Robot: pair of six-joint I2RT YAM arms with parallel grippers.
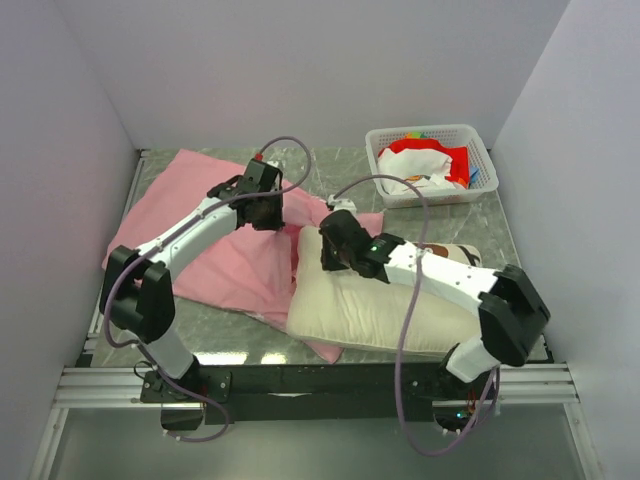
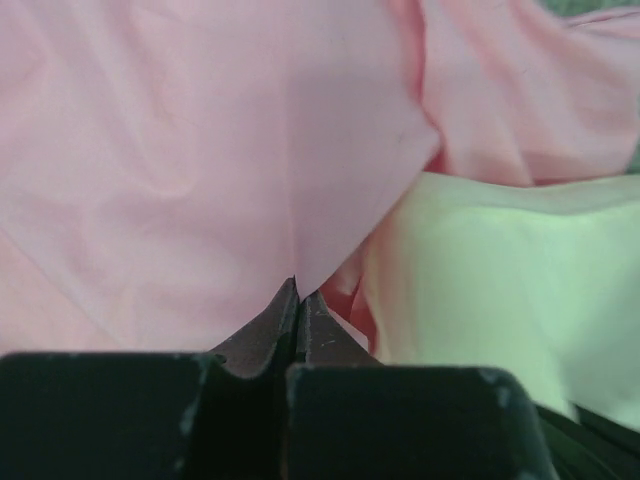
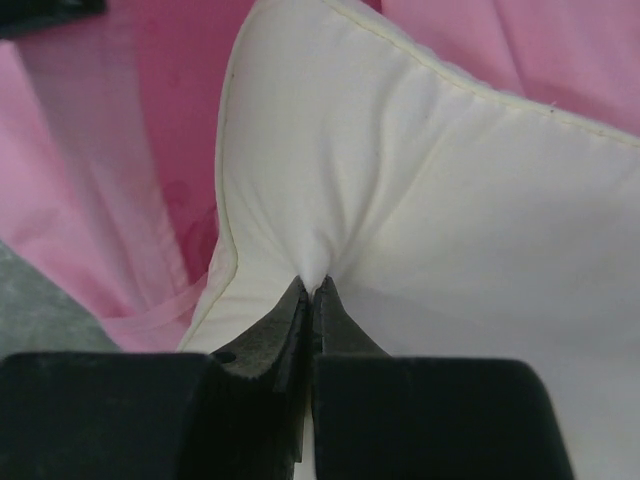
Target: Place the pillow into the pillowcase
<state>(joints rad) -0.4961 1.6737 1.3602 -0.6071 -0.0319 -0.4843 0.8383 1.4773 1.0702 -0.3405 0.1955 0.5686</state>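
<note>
The cream-white pillow (image 1: 375,305) lies at the table's front middle, its left corner overlapping the pink pillowcase (image 1: 215,245), which is spread wrinkled over the left half. My left gripper (image 1: 266,212) is shut on a fold of the pillowcase (image 2: 200,160) beside the pillow's corner (image 2: 500,290). My right gripper (image 1: 333,250) is shut on a pinch of the pillow's fabric (image 3: 420,180) near its upper left corner, with pink cloth (image 3: 90,180) showing behind. A brown print is partly hidden under the right arm.
A white plastic basket (image 1: 431,165) holding red and white cloth stands at the back right. White walls enclose the grey marbled tabletop (image 1: 230,335) on three sides. The arms' black base rail (image 1: 320,380) runs along the near edge.
</note>
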